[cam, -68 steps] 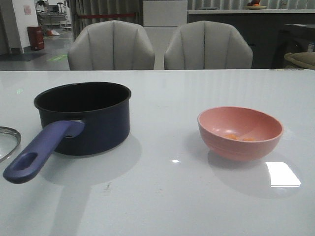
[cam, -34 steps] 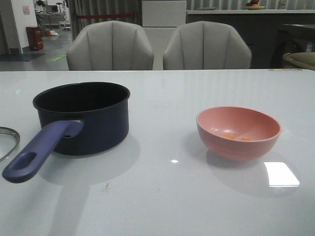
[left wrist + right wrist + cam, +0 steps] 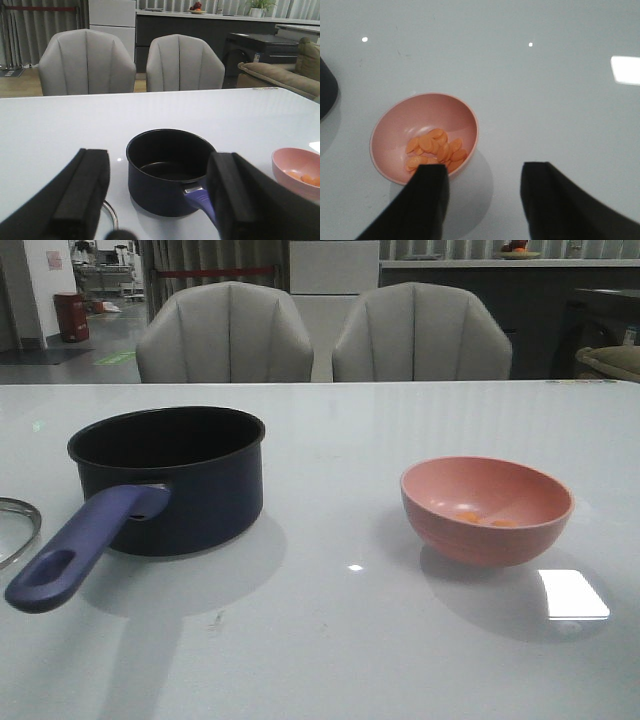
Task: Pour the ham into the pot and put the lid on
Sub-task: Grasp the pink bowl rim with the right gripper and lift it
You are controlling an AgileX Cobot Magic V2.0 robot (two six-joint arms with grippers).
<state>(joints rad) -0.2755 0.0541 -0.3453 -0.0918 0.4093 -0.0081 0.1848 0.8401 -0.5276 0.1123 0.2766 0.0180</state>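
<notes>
Nothing is done yet: the ham (image 3: pixel 434 150) is sitting in the pink bowl (image 3: pixel 487 508), the pot (image 3: pixel 168 478) is standing empty, the lid (image 3: pixel 14 528) is lying beside it, and both grippers' fingers (image 3: pixel 82 190) are spread, gripping nothing.

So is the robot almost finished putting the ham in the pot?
Not yet, nothing looks done. The ham slices all sit in the pink bowl, and the pot is empty inside. The right gripper is open but still short of the bowl, holding nothing; the left gripper is open too. Pouring is left, then the lid, which lies on the table beside the pot.
</notes>
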